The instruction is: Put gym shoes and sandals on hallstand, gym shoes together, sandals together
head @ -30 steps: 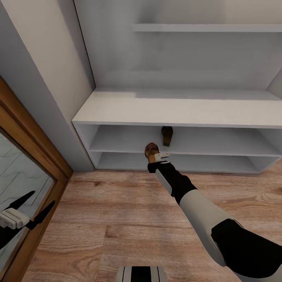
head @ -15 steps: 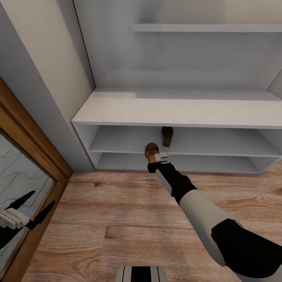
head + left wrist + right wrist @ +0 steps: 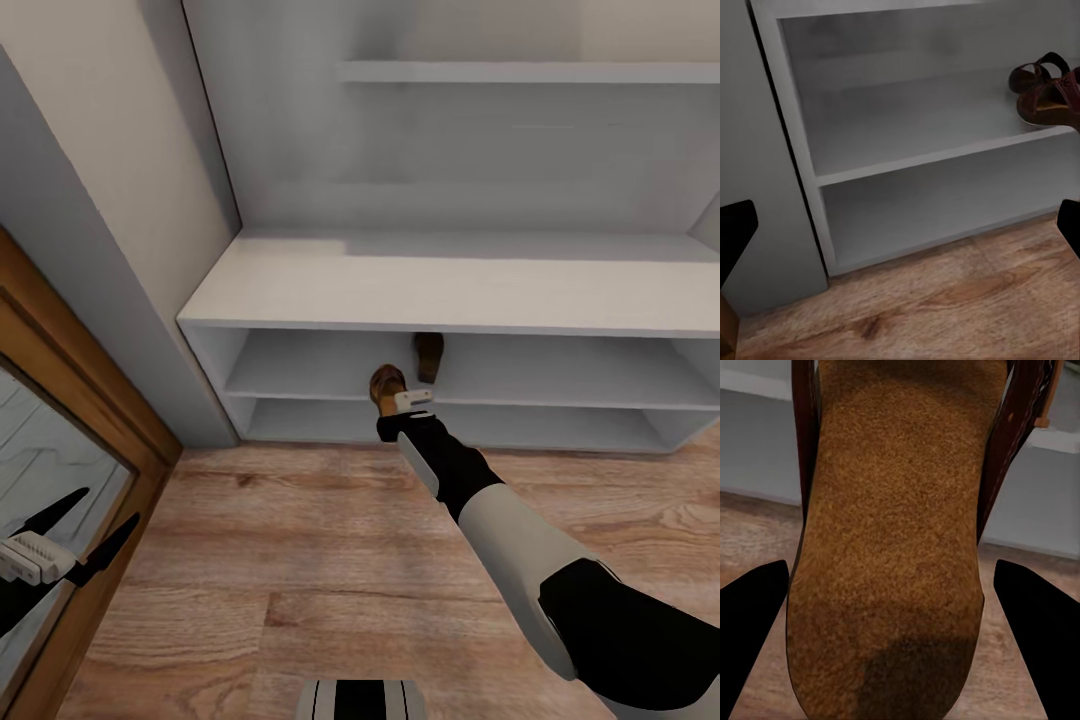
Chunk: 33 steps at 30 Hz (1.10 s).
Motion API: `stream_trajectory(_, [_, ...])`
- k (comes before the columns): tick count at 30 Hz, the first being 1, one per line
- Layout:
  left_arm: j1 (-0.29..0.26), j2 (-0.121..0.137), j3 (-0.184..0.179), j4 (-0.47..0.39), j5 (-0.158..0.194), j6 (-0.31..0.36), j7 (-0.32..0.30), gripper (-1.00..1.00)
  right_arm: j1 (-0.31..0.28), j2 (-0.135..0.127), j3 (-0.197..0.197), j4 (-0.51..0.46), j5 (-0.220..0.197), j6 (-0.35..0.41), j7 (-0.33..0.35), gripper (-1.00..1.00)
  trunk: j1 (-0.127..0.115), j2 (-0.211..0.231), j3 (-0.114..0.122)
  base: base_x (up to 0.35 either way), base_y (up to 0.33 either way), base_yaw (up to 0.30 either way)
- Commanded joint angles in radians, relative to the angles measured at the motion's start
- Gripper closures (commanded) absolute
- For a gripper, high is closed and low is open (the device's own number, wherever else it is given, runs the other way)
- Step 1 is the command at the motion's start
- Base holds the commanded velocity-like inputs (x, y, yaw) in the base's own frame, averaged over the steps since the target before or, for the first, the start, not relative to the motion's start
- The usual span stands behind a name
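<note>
Between frames the robot's whole body shifted slightly; the right gripper (image 3: 392,388) stayed at the hallstand (image 3: 450,285) upper tier's front edge, jaws closed around the second sandal (image 3: 889,547). One sandal (image 3: 429,355) sat deeper. Left gripper (image 3: 70,540) open, idle. Gym shoes remained pending.

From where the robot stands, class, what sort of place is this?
Probably a home corridor or entryway: a wide white-grey shoe rack with low tiers, dark brown leather sandals on its upper tier, and light brown wood-plank flooring.
</note>
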Motion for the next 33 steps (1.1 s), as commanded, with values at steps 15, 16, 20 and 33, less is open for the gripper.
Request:
stream_trajectory(15, [0.0,0.001,0.001,0.0,0.001,0.0,0.0,-1.0,0.0,0.0,-0.001,0.0,-0.001,0.0,-0.001,1.0,0.0,0.0,0.0,0.032,0.0,0.0])
stream_trajectory(16, [-0.001,0.001,0.001,0.0,0.001,0.0,0.0,-1.0,0.0,0.0,-0.001,0.0,-0.001,0.0,-0.001,1.0,0.0,0.0,0.0,0.005,0.0,0.0])
stream_trajectory(20, [-0.001,0.001,0.002,0.0,0.001,0.0,0.0,-1.0,0.0,0.0,-0.001,0.0,-0.001,-0.001,-0.001,1.0,0.0,0.0,0.0,0.004,0.0,0.0])
stream_trajectory(33, [-0.001,0.002,0.001,0.0,0.002,0.0,-0.001,-1.0,-0.001,0.0,-0.009,0.0,-0.018,-0.001,-0.006,1.0,0.0,0.0,0.0,0.001,0.0,0.0])
